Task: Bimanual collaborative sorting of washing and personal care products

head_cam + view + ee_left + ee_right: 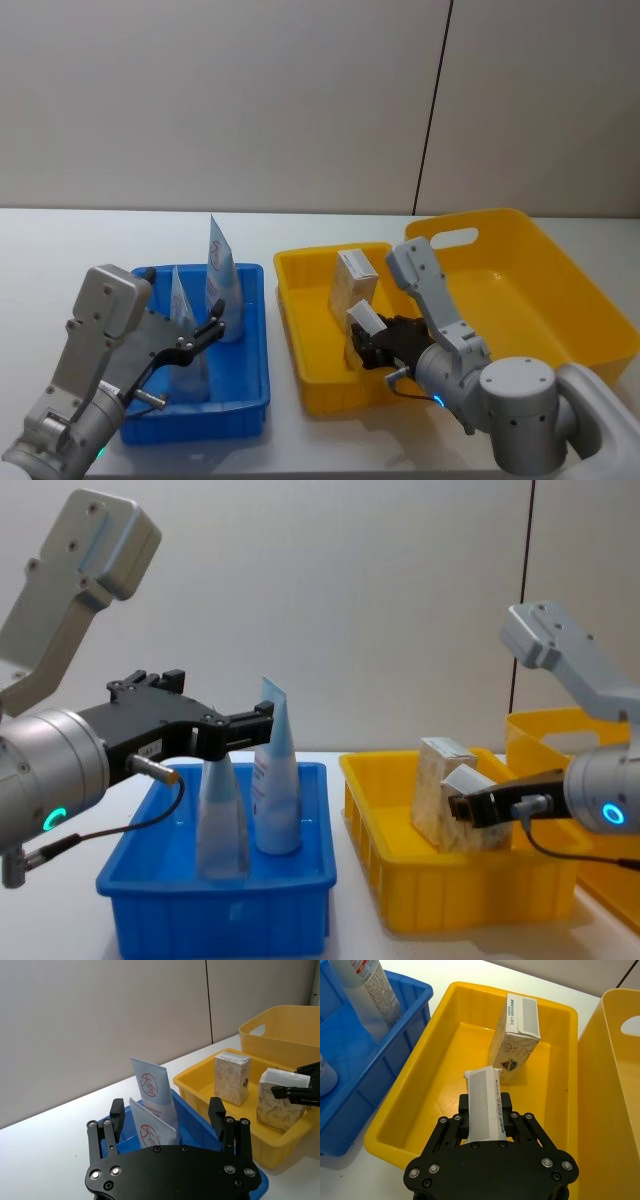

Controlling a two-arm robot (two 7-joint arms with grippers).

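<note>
The right end effector [366, 338] is clamped on a marbled carton [485, 1102] low in the yellow tray [415, 1095], the left end effector [167, 1110] gapes wide around the nearer tube [150, 1132] in the blue tray [215, 915], and with the second carton [517, 1035] and the other tube [152, 1090] standing behind, sorting looks nearly done.

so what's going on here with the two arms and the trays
The robot is sorting care products into trays. Its right gripper is shut on a beige marbled carton, holding it inside the small yellow tray, near a second carton standing upright there. Its left gripper is open over the blue tray, by the tops of the taller squeeze tube and the nearer squeeze tube standing in it, gripping neither.
</note>
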